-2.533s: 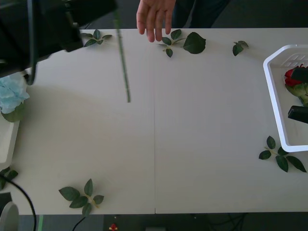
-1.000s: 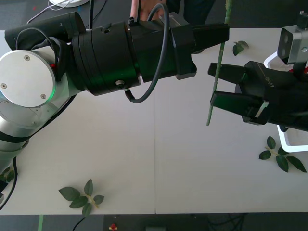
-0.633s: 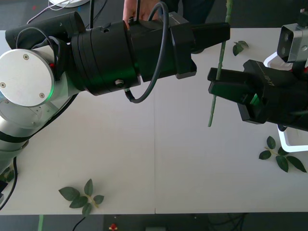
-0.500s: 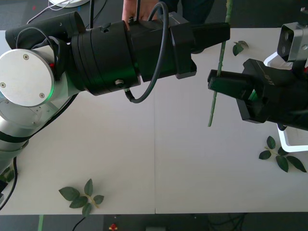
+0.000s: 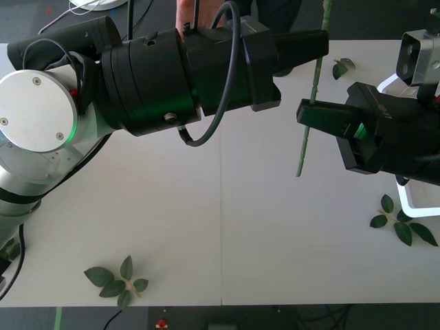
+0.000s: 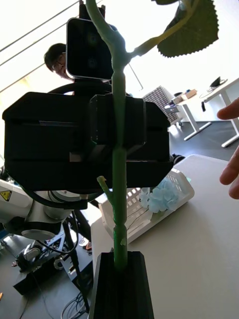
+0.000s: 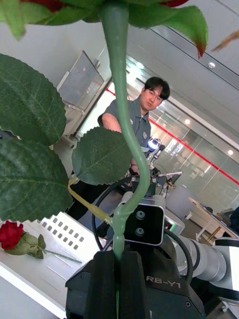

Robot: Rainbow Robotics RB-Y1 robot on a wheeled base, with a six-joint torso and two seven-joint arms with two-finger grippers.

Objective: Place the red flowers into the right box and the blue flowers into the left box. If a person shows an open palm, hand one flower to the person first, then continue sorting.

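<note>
Closest to the camera, a loose leaf sprig (image 5: 117, 278) lay near the front edge of the white table (image 5: 206, 227). Above mid-table both arms had hold of the same red flower (image 5: 307, 130). The right gripper (image 5: 306, 113) was clamped tight on the lower stem, and you could see the fingers pinched on it in its wrist cam too (image 6: 119, 269). The left gripper (image 5: 320, 42) was closed on the stem higher up, just under the leaves and bloom. The stem hung nearly upright, its tip clear of the table. Further out, the right box (image 7: 64, 234) had another red rose (image 7: 11, 234) lying in it. The left box (image 6: 134, 219) held a blue flower (image 6: 164, 194). A person's hand (image 6: 230, 172) was at the far edge.
</note>
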